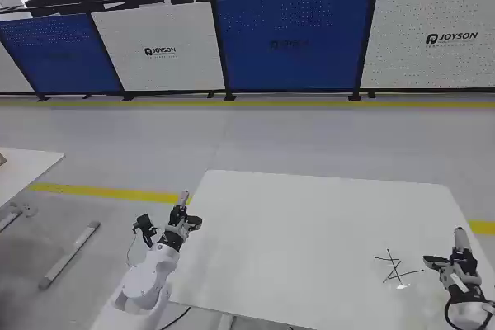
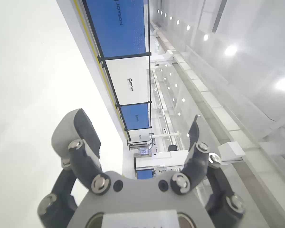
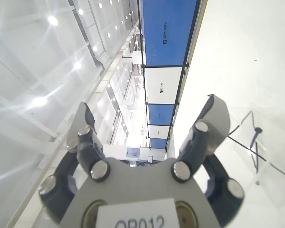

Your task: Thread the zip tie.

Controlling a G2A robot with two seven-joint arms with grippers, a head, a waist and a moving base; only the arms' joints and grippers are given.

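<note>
The white worktop (image 1: 313, 239) carries a few thin black zip ties (image 1: 393, 268), lying crossed near its right edge. The right pincer (image 3: 149, 103) hangs released just beside them. The left pincer (image 2: 138, 116), also released and holding nothing, sits at the worktop's left edge.

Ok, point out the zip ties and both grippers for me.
zip ties (image 3: 258, 130): right wrist view, on the dark head of one tie.
right gripper (image 3: 147, 102): right wrist view, midway between its open fingers.
left gripper (image 2: 137, 115): left wrist view, midway between its open fingers.
</note>
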